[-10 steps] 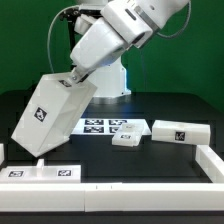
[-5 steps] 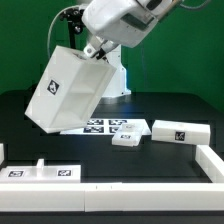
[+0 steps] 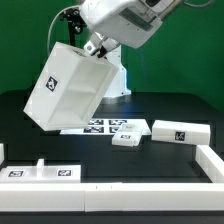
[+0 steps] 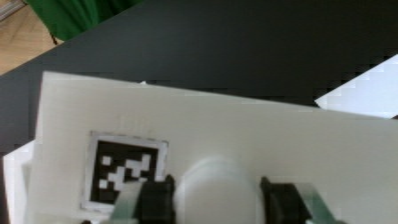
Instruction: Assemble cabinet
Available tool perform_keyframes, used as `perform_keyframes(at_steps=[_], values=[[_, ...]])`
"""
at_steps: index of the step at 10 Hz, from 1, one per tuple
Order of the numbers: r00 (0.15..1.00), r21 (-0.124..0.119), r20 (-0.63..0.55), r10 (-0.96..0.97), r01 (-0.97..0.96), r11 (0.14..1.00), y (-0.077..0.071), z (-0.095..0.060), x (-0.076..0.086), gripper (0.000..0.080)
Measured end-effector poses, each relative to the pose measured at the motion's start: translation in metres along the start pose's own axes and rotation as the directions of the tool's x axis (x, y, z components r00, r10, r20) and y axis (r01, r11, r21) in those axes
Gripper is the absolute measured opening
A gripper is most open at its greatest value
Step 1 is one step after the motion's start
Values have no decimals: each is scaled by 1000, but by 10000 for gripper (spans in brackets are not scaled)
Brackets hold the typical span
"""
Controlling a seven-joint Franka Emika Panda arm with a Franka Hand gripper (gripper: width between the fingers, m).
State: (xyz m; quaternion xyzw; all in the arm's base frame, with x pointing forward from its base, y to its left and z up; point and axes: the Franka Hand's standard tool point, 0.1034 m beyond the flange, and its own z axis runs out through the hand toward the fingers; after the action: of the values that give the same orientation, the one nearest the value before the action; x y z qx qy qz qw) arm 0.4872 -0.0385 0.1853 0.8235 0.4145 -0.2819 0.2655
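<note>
Step in hand, as I read it: carrying and reorienting the cabinet body (image 3: 68, 88). It hangs tilted in the air, one corner down, above the table's (image 3: 150, 108) side at the exterior view's left, touching nothing below. The gripper (image 3: 92, 47) grips it by a knob on its top face. In the wrist view the fingers (image 4: 285, 195) are clamped on a rounded white knob of the body, right beside its tag (image 4: 125, 168).

You hold a big box by one small knob, so it probably wants to swing. Turn slowly, no jerks. Level it before you lower it, and don't loosen the fingers until a full face sits on the table. Check the low corner clears the parts underneath (it's the first thing that would hit).

Surface, near to far:
- A white rail (image 3: 150, 190) runs along the table's near edge and turns up the edge at the exterior view's right.
- A flat panel (image 3: 40, 173) with two tags lies just inside the near corner at the exterior view's left.
- Mid-table there is a small block (image 3: 125, 141), with a long block (image 3: 180, 132) beside it, close but apart I think.
- The marker board (image 3: 100, 126) lies just past them, partly under the hanging body.

The table is matte black, likely decent grip. The robot base (image 3: 118, 78) stands at the far edge, with a green curtain (image 3: 30, 40) behind it.
</note>
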Motion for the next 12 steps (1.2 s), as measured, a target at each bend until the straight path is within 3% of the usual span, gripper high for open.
perform_keyframes(at_steps=[2, 4, 5, 8, 9, 12], values=[[992, 113, 45, 120, -124, 986, 2, -31, 12, 217], [979, 195, -4, 202, -197, 961, -1, -47, 24, 217], [976, 210, -14, 217, -210, 955, -2, -50, 26, 217], [977, 210, -6, 213, -207, 956, -3, -46, 27, 217], [975, 234, -14, 223, -213, 949, -6, -45, 29, 217], [942, 367, -33, 333, -299, 881, -18, -53, 44, 217]])
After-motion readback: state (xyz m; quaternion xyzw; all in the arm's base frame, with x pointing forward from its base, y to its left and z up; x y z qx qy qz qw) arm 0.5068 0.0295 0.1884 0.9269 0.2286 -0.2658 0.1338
